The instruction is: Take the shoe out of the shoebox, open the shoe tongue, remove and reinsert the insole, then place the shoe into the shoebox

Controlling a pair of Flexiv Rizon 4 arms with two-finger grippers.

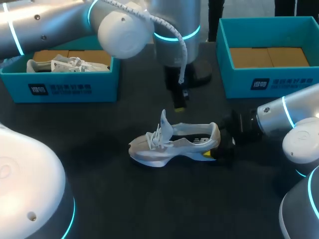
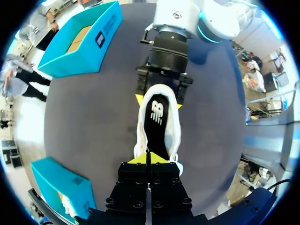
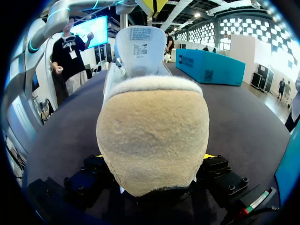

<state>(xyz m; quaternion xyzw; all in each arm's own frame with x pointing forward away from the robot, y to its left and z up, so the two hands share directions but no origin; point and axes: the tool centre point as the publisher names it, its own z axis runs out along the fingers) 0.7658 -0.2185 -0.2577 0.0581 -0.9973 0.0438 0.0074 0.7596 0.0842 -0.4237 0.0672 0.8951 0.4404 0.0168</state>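
Observation:
A white shoe (image 1: 169, 145) lies on its sole in the middle of the dark table, tongue (image 1: 164, 121) standing up and black insole (image 2: 158, 117) showing inside. My right gripper (image 1: 218, 145) holds the heel, one finger on each side. In the right wrist view the tan heel (image 3: 152, 140) fills the gap between those fingers. My left gripper (image 1: 179, 104) hangs shut and empty above and just behind the shoe. In the left wrist view its closed yellow tips (image 2: 149, 158) sit over the opening, apart from the shoe.
A blue shoebox (image 1: 70, 87) at the back left holds another white shoe (image 1: 65, 64). A second blue shoebox (image 1: 264, 79) at the back right shows only its cardboard floor. Bare table lies in front of the shoe.

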